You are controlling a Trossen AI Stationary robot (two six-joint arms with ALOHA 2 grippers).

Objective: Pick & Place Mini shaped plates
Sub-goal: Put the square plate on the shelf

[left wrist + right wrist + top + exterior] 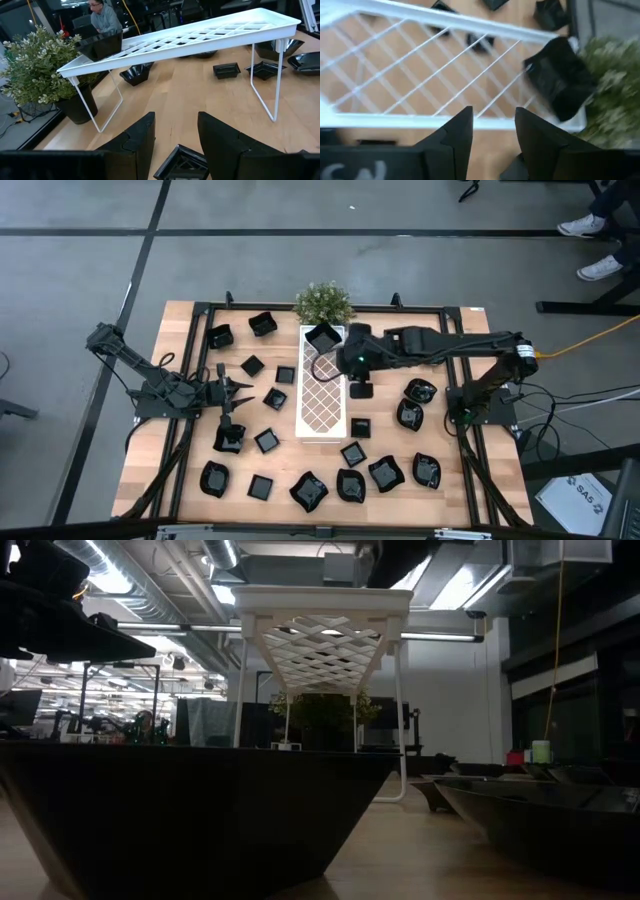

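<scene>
Now my right gripper (pixel 492 130) hangs over the white tray (pixel 322 395), fingers spread, nothing between them. One square black plate (pixel 560 80) lies on the tray's end nearest the potted plant (pixel 323 302), just ahead of my right fingertips and apart from them. My left gripper (pixel 175 137) sits low over the wooden table (pixel 180 440) beside the tray, fingers parted and empty, a small square plate (pixel 182 162) just ahead of them. Other black plates (pixel 350 483) lie scattered on the table around the tray
</scene>
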